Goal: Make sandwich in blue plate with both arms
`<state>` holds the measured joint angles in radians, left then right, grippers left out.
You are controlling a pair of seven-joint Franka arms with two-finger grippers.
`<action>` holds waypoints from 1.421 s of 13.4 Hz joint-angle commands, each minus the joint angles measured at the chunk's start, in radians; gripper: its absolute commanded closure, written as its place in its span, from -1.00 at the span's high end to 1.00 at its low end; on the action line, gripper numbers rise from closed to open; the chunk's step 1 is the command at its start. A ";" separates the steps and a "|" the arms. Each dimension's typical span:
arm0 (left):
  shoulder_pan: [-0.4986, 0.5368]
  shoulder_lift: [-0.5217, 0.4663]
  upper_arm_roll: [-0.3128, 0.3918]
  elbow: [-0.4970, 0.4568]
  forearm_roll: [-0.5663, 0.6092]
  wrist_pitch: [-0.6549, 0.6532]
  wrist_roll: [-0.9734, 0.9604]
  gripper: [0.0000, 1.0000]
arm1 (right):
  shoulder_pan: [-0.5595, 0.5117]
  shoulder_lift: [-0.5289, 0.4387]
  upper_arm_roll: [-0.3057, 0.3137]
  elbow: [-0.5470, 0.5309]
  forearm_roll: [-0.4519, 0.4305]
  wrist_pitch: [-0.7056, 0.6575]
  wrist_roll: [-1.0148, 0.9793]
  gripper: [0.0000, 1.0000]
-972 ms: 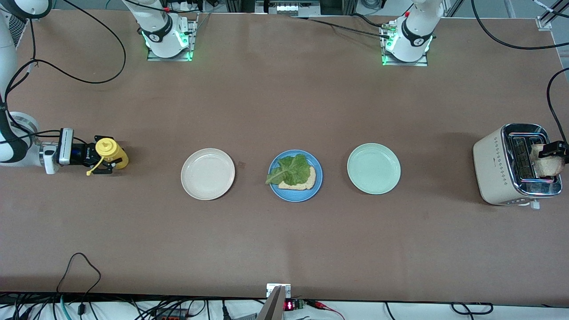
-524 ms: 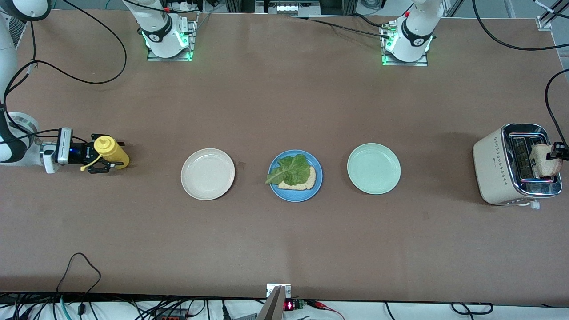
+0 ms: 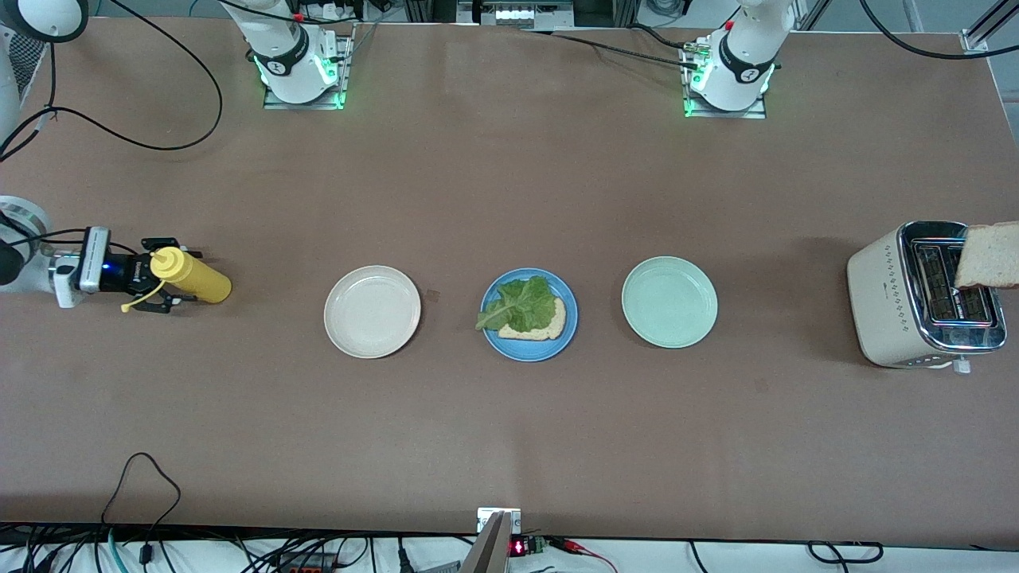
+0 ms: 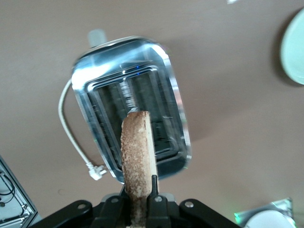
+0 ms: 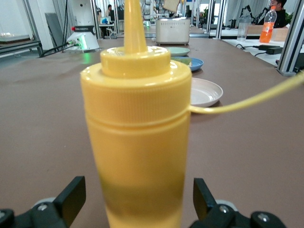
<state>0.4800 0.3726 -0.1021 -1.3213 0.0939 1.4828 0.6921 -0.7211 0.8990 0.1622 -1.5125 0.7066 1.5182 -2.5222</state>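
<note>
The blue plate point(image 3: 549, 347) sits mid-table with one bread slice point(image 3: 552, 325) on it and a green lettuce leaf point(image 3: 521, 305) on top. A second bread slice point(image 3: 989, 255) hangs over the toaster point(image 3: 884, 294) at the left arm's end of the table. My left gripper point(image 4: 140, 209) is shut on the upper end of this slice point(image 4: 137, 147), clear above the toaster slots point(image 4: 142, 95). My right gripper point(image 3: 151, 285) is low at the right arm's end of the table. It is open, its fingers standing apart on either side of a yellow squeeze bottle point(image 5: 137, 118).
A cream plate point(image 3: 372, 311) and a mint-green plate point(image 3: 669, 302) flank the blue plate. The yellow bottle point(image 3: 195, 276) stands upright on the table. The toaster's white cord and plug point(image 4: 88, 164) lie beside it. Black cables trail near the right arm's end.
The left gripper shut on the bread slice and lifted it out of the toaster. The right gripper opened off the yellow bottle and drew back toward its end of the table.
</note>
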 commanded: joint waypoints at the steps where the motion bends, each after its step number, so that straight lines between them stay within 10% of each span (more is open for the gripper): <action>1: -0.006 0.009 -0.135 0.063 -0.011 -0.166 0.010 -0.95 | -0.014 0.004 0.002 0.113 -0.048 -0.064 0.014 1.00; 5: -0.062 0.092 -0.405 0.048 -0.036 -0.236 -0.038 -0.93 | -0.014 -0.028 0.003 0.329 -0.137 -0.165 0.149 1.00; 11: -0.216 0.307 -0.406 0.021 -0.564 0.026 -0.457 -0.95 | 0.061 -0.297 0.003 0.365 -0.239 -0.207 0.477 1.00; 19: -0.349 0.465 -0.406 -0.165 -1.052 0.517 -0.098 -0.99 | 0.461 -0.653 -0.013 0.336 -0.496 -0.193 1.320 1.00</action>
<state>0.1287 0.8317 -0.5052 -1.4309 -0.8882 1.9578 0.4679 -0.3486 0.2981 0.1677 -1.1221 0.2805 1.3123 -1.3591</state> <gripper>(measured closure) 0.899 0.000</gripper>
